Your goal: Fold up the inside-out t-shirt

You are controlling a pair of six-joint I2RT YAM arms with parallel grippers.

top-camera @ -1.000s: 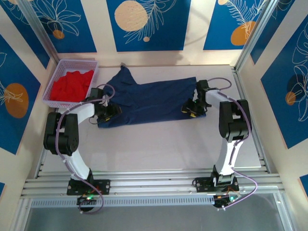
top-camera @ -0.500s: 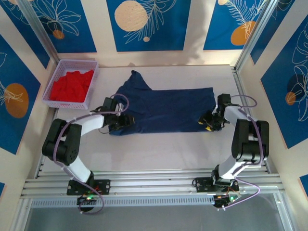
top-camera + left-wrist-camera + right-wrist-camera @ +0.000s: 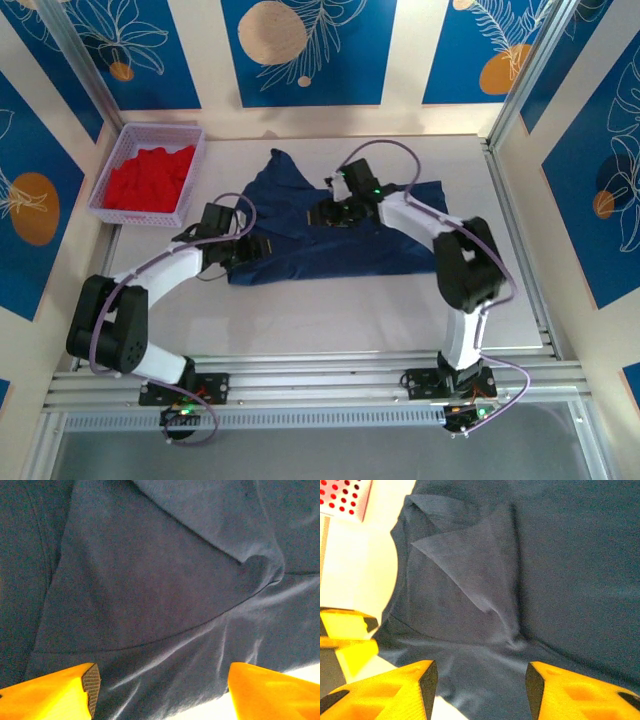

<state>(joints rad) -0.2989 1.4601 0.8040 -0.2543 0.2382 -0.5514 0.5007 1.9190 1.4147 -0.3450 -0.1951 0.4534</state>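
lying lengthwise left-to-right, navy blue cloth t-shirt (image 3: 385,245) has open empty left claw (image 3: 260,247) over its left end, open empty right claw (image 3: 331,213) mid-shirt.

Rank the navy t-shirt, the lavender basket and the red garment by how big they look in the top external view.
1. navy t-shirt, spread out, clearly the largest.
2. lavender basket.
3. red garment, lying inside the basket, so it looks smaller than the basket.
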